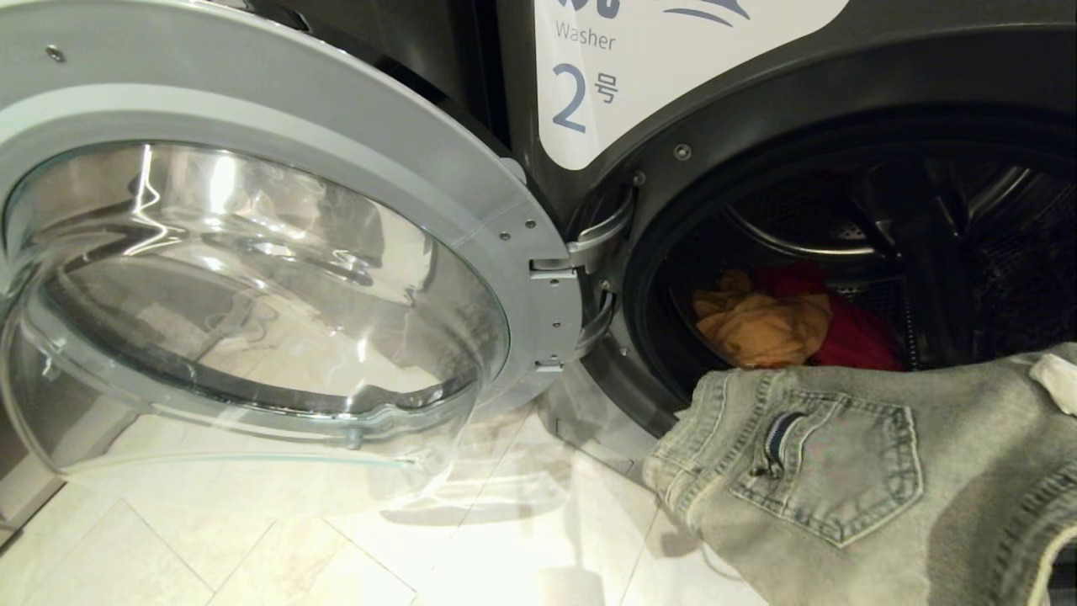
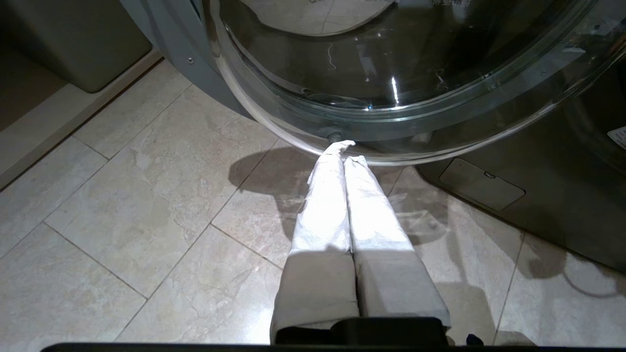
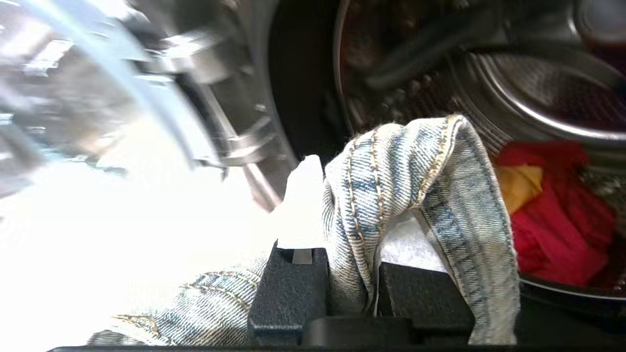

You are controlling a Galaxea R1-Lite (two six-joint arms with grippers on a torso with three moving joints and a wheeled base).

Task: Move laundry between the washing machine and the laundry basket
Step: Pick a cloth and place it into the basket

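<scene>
Denim — a faded grey-blue pair of jeans (image 3: 420,190), heavy, limp and thick-seamed — hangs before the open dark grey washing machine (image 1: 841,93), pinched at a bunched seam fold by the right gripper (image 3: 352,278) — a sound hold; the left gripper (image 2: 348,151) is pressed together.

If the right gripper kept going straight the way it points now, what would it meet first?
Probably the dark rim at the hinge side of the washing machine's mouth: the right gripper, shut on the jeans, faces that side of the open mouth. Depth unclear.
</scene>
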